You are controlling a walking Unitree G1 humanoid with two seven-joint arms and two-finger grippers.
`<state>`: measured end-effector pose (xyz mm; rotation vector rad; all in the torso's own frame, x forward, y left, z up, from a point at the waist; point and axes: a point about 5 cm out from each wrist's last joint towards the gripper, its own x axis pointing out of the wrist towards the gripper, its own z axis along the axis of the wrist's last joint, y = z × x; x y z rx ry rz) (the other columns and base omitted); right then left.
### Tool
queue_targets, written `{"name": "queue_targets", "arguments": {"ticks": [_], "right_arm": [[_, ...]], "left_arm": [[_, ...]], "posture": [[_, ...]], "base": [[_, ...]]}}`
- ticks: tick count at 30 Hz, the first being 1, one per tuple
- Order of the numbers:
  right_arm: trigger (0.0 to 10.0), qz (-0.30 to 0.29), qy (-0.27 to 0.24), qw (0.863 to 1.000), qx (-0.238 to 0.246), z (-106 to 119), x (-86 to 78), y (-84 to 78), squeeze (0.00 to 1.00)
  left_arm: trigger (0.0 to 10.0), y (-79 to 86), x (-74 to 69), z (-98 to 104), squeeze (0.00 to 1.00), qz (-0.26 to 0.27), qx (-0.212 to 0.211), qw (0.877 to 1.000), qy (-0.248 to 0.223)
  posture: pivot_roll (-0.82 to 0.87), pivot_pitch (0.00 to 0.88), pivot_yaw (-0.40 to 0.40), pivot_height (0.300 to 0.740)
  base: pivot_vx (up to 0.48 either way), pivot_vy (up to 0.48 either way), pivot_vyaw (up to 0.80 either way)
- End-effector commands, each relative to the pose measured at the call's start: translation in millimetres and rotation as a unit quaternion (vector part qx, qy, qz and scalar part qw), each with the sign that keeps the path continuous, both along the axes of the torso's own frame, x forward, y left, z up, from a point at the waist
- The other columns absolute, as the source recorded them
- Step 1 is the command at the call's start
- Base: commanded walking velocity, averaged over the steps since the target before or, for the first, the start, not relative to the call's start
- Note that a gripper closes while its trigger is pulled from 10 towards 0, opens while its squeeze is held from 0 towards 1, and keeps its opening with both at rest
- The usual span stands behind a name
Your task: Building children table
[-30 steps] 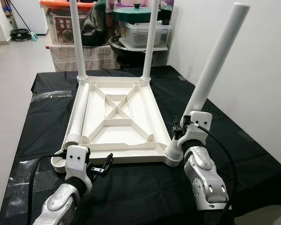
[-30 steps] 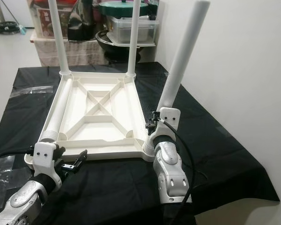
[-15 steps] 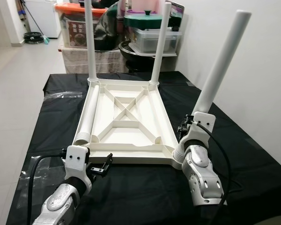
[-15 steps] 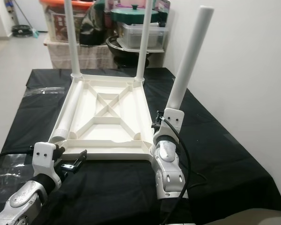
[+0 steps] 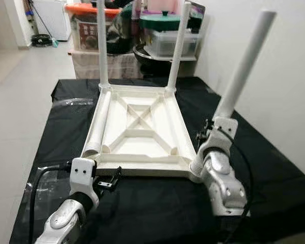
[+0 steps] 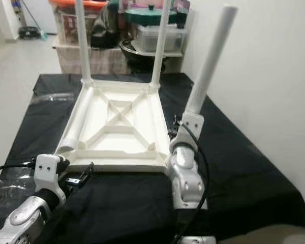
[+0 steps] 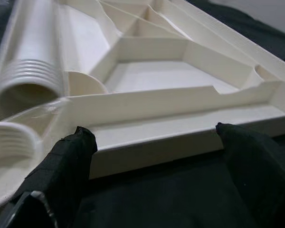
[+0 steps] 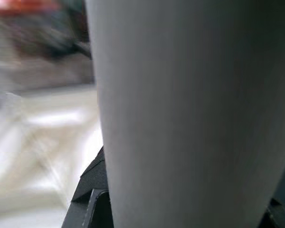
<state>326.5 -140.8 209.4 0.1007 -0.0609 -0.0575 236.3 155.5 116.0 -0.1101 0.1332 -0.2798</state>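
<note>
Seating the third leg (image 5: 244, 63) squarely is the step in hand, in our judgement: it leans outward toward the wall, while the two far legs (image 5: 101, 43) stand upright in their corners. To do it well, we would bring the leg vertical over the near right corner socket (image 5: 195, 170) before turning or pressing, so the ribbed end enters straight and does not cross-thread.

We find the upturned white table top (image 5: 137, 127) lying on the black cloth (image 5: 152, 208), ribs uppermost. A fourth, loose leg (image 5: 97, 124) lies inside it along the left rim, its ribbed open end toward the robot.

Right gripper (image 5: 213, 133): we judge it clamped on the leaning leg low on the shaft; in the right wrist view the leg sits tight between the black fingers (image 8: 92, 190).

Left gripper (image 5: 111, 179): jaws well apart and empty, hovering just before the near rim of the table top, close to the empty near left socket (image 7: 9, 156). No contact is visible.
</note>
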Motion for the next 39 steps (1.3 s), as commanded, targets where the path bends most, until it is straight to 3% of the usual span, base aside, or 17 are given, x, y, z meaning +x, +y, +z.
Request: {"name": "queue_targets", "arguments": {"ticks": [1, 2, 4, 9, 12, 13, 14, 15, 17, 18, 21, 22, 23, 24, 28, 36, 39], "right_arm": [[10.0, 0.064, -0.053, 0.996, 0.008, 29, -2.6, 10.4, 0.0], [10.0, 0.064, -0.053, 0.996, 0.008, 29, -2.6, 10.4, 0.0], [10.0, 0.165, -0.099, 0.981, 0.002, 47, -4.7, 16.5, 0.0], [10.0, 0.251, -0.127, 0.959, -0.034, 54, -3.5, 13.1, 0.0], [10.0, 0.341, -0.122, 0.932, -0.007, 58, -10.9, 21.9, 0.0], [10.0, 0.341, -0.122, 0.932, -0.007, 58, -10.9, 21.9, 0.0], [10.0, 0.38, -0.121, 0.917, 0.001, 59, -15.9, 30.3, 0.0], [10.0, 0.38, -0.121, 0.917, 0.001, 59, -15.9, 30.3, 0.0], [10.0, 0.454, -0.115, 0.883, 0.014, 62, -25.6, 53.1, 0.0], [10.0, 0.454, -0.115, 0.883, 0.014, 62, -25.6, 53.1, 0.0], [10.0, 0.537, -0.107, 0.834, 0.064, 68, -36.8, 78.2, 0.0], [10.0, 0.537, -0.107, 0.834, 0.064, 68, -36.8, 78.2, 0.0], [10.0, 0.561, -0.104, 0.817, 0.082, 70, -41.3, 86.9, 0.0], [10.0, 0.561, -0.104, 0.817, 0.082, 70, -41.3, 86.9, 0.0], [10.0, 0.625, -0.094, 0.769, 0.094, 70, -58.2, 105.7, 0.0], [10.0, 0.648, -0.068, 0.753, 0.088, 60, -66.9, 107.3, 0.0], [10.0, 0.649, -0.048, 0.754, 0.088, 52, -69.4, 110.1, 0.0]], "left_arm": [[10.0, -1.0, 0.3, -3, 0.0, -0.005, 0.003, 1.0, 0.006], [10.0, -1.0, 0.3, -3, 0.0, -0.005, 0.003, 1.0, 0.006], [10.0, -2.7, 1.4, -2, 0.0, -0.008, 0.001, 1.0, 0.005], [10.0, -2.8, 2.9, 1, 0.0, -0.022, -0.005, 1.0, 0.0], [10.0, -1.1, 1.8, 17, 0.0, -0.063, -0.05, 0.997, -0.017], [10.0, -1.1, 1.8, 17, 0.0, -0.063, -0.05, 0.997, -0.017], [10.0, -2.7, -1.0, 25, 0.0, -0.1, -0.077, 0.992, -0.021], [10.0, -2.7, -1.0, 25, 0.0, -0.1, -0.077, 0.992, -0.021], [10.0, -6.0, -9.3, 33, 0.0, -0.19, -0.083, 0.978, -0.021], [10.0, -6.0, -9.3, 33, 0.0, -0.19, -0.083, 0.978, -0.021], [10.0, -7.1, -14.8, 38, 0.0, -0.268, -0.06, 0.962, -0.012], [10.0, -7.1, -14.8, 38, 0.0, -0.268, -0.06, 0.962, -0.012], [10.0, -6.7, -14.5, 40, 0.0, -0.287, -0.05, 0.956, -0.012], [10.0, -6.7, -14.5, 40, 0.0, -0.287, -0.05, 0.956, -0.012], [10.0, -0.3, -6.6, 45, 0.0, -0.31, -0.006, 0.951, -0.014], [10.0, 3.6, 0.2, 57, 0.0, -0.314, -0.003, 0.949, -0.029], [10.0, -3.1, 0.0, 66, 0.0, -0.343, -0.013, 0.939, -0.038]], "posture": [[0.11, 0.0, -0.072, 0.74], [0.11, 0.0, -0.072, 0.74], [0.1, 0.0, -0.069, 0.74], [0.11, 0.0, -0.075, 0.74], [0.11, 0.0, -0.076, 0.74], [0.11, 0.0, -0.076, 0.74], [0.12, 0.0, -0.077, 0.74], [0.12, 0.0, -0.077, 0.74], [0.12, 0.0, -0.073, 0.74], [0.12, 0.0, -0.073, 0.74], [0.12, 0.0, -0.066, 0.74], [0.12, 0.0, -0.066, 0.74], [0.12, 0.0, -0.064, 0.74], [0.12, 0.0, -0.064, 0.74], [0.12, 0.0, -0.063, 0.74], [0.11, 0.0, -0.063, 0.74], [0.1, 0.0, -0.059, 0.74]], "base": [[0.0, 0.0, 0.0], [0.0, 0.0, 0.0], [0.0, 0.0, 0.0], [0.0, 0.0, 0.0], [0.0, 0.0, 0.0], [0.0, 0.0, 0.0], [0.0, 0.0, 0.0], [0.0, 0.0, 0.0], [0.0, 0.0, 0.0], [0.0, 0.0, 0.0], [0.0, 0.0, 0.0], [0.0, 0.0, 0.0], [0.0, 0.0, 0.0], [0.0, 0.0, 0.0], [0.0, 0.0, 0.0], [0.0, 0.0, 0.0], [0.0, 0.0, 0.0]]}}
